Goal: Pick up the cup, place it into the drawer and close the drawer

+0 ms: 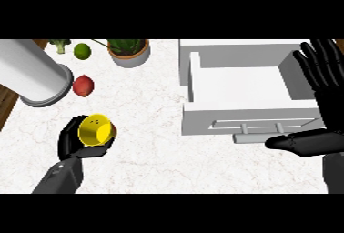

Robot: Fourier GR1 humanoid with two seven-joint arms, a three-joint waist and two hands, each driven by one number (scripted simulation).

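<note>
Nothing readable is showing in the head view: no word, number or brand is standing on the white drawer (201, 119), the yellow cup (94, 130) or the grey canister (30, 68) (their surfaces are all appearing plain).

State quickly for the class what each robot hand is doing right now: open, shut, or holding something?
Left robot hand: shut on the small yellow cup.
Right robot hand: open, holding nothing.
</note>
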